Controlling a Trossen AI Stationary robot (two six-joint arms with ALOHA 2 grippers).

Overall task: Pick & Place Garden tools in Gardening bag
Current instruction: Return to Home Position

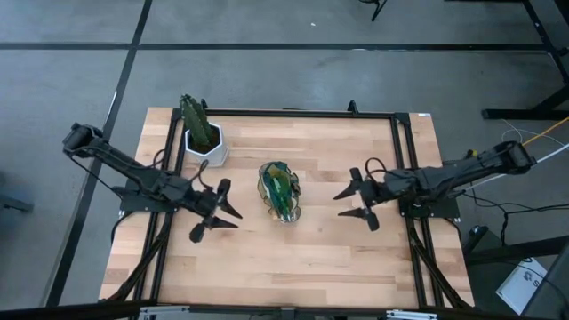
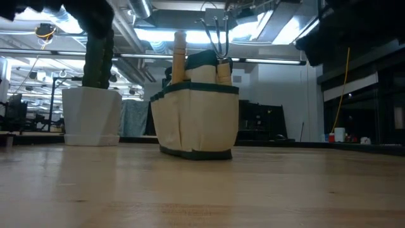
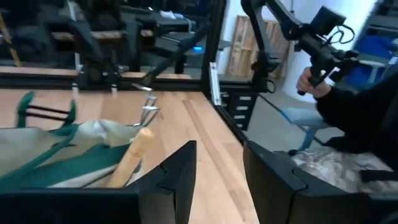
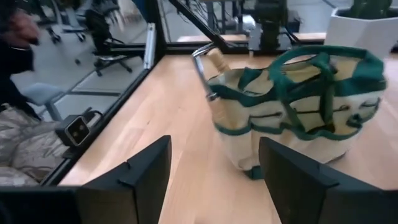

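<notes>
Gardening bag (image 1: 280,191) sits pretty much mid-tabletop (image 1: 311,267), with tool handles (image 2: 179,57) sticking up out of it. Plant pot (image 1: 204,144) is behind it, off to the left. Left gripper (image 1: 215,213) hangs left of the bag and right gripper (image 1: 356,201) right of it, both clear of it.

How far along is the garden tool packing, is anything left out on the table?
Done, it seems: the gardening bag stands mid-table with wooden handles and rake tines poking out, and no loose tool shows on the table. In hand: nothing; the left gripper and right gripper hang open and empty on either side of the bag. Left: probably just parking the arms.
</notes>
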